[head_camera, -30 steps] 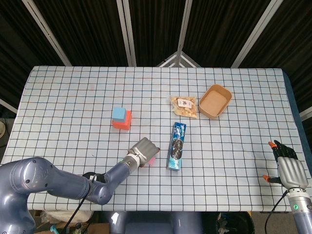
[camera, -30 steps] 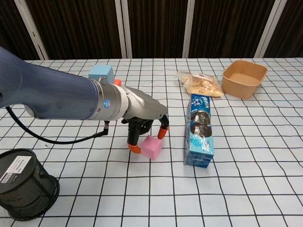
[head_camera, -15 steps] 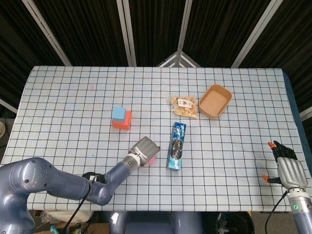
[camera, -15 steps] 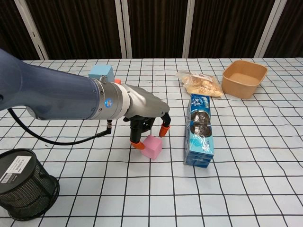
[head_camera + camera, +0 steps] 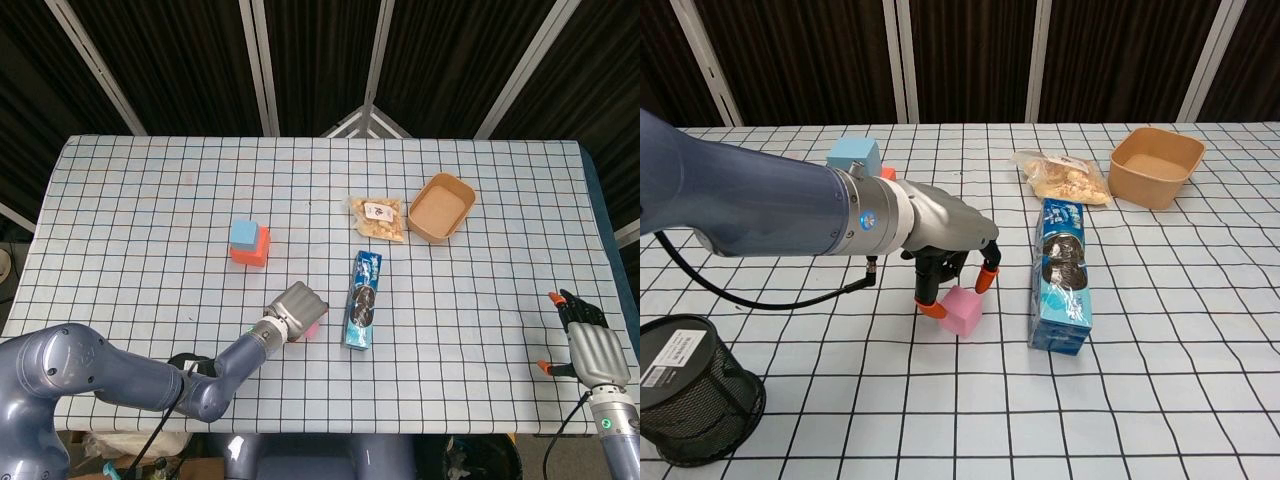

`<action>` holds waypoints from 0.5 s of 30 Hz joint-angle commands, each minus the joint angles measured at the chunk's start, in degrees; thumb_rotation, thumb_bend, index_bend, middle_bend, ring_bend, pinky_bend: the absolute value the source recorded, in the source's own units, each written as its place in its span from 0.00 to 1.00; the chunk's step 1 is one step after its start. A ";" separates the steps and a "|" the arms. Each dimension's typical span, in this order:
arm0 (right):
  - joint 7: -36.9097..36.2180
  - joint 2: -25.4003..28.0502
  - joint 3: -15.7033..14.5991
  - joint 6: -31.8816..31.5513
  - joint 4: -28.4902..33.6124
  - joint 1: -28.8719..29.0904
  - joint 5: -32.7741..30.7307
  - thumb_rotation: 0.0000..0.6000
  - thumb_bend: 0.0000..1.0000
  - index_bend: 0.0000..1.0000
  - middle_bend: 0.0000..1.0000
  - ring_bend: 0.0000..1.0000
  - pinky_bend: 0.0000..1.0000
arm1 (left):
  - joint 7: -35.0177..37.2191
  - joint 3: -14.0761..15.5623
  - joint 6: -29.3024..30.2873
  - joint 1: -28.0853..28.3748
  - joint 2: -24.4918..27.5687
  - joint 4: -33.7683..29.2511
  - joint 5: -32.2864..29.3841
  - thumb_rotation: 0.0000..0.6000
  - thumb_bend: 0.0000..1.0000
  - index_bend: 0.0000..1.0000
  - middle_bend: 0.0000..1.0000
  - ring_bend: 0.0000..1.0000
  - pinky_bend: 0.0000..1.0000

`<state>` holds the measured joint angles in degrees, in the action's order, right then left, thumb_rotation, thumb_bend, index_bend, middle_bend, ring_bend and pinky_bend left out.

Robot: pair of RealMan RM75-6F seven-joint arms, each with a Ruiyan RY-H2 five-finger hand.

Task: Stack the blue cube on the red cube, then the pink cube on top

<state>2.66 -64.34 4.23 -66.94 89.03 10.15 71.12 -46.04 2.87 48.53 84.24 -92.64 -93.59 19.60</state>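
From the head view, I see my left hand (image 5: 296, 309) low over the checked table (image 5: 150, 200), its back turned up so it hides most of the pink cube (image 5: 312, 329); only a pink edge peeks out at its right side. From here I cannot tell how the fingers sit on it. The blue cube (image 5: 243, 234) sits on the red cube (image 5: 254, 250) further back and to the left, well apart from the hand. Just right of the hand lies a blue cookie pack (image 5: 362, 298), lengthwise. Behind it are a snack bag (image 5: 378, 217) and a brown bowl (image 5: 441, 207), side by side. My right hand (image 5: 588, 345) rests at the table's near right corner, fingers spread and holding nothing.

From the chest view, the left hand (image 5: 952, 258) reaches down over the pink cube (image 5: 961, 311), orange fingertips (image 5: 931, 308) on either side of it, not yet gripping the cube, which sits flat on the cloth. The blue cube (image 5: 854, 155) shows behind the forearm, the red cube (image 5: 886, 173) barely visible beneath it. The cookie pack (image 5: 1061, 274) lies just right of the pink cube, not touching it. A black mesh cup (image 5: 692, 390) stands at the near left. The right hand is outside this view.
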 commanded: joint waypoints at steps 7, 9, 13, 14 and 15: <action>-0.23 0.11 -0.11 0.17 0.08 0.06 0.06 1.00 0.09 0.03 0.02 0.06 0.09 | -0.78 -0.32 1.08 -0.15 0.51 -1.26 0.16 1.00 0.33 0.34 0.82 0.65 0.70; -0.32 0.17 -0.14 0.36 0.15 0.11 0.00 1.00 0.09 0.03 0.02 0.06 0.09 | -0.91 -0.42 1.25 -0.19 0.59 -1.46 0.05 1.00 0.33 0.35 0.82 0.65 0.70; -0.37 0.27 -0.18 0.46 0.23 0.16 -0.03 1.00 0.09 0.03 0.02 0.06 0.09 | -1.31 -0.40 1.49 -0.27 0.69 -1.67 -0.15 1.00 0.33 0.36 0.82 0.65 0.70; -0.40 0.30 -0.20 0.51 0.26 0.17 -0.02 1.00 0.10 0.03 0.03 0.06 0.09 | -1.42 -0.39 1.52 -0.28 0.70 -1.67 -0.27 1.00 0.33 0.36 0.82 0.65 0.70; -0.44 0.33 -0.22 0.53 0.29 0.18 0.01 1.00 0.10 0.03 0.03 0.06 0.09 | -1.54 -0.34 1.51 -0.28 0.70 -1.63 -0.42 1.00 0.33 0.36 0.82 0.65 0.70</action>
<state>2.21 -64.01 4.01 -66.40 89.33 10.33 71.14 -47.53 2.50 50.02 83.97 -91.95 -95.23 19.23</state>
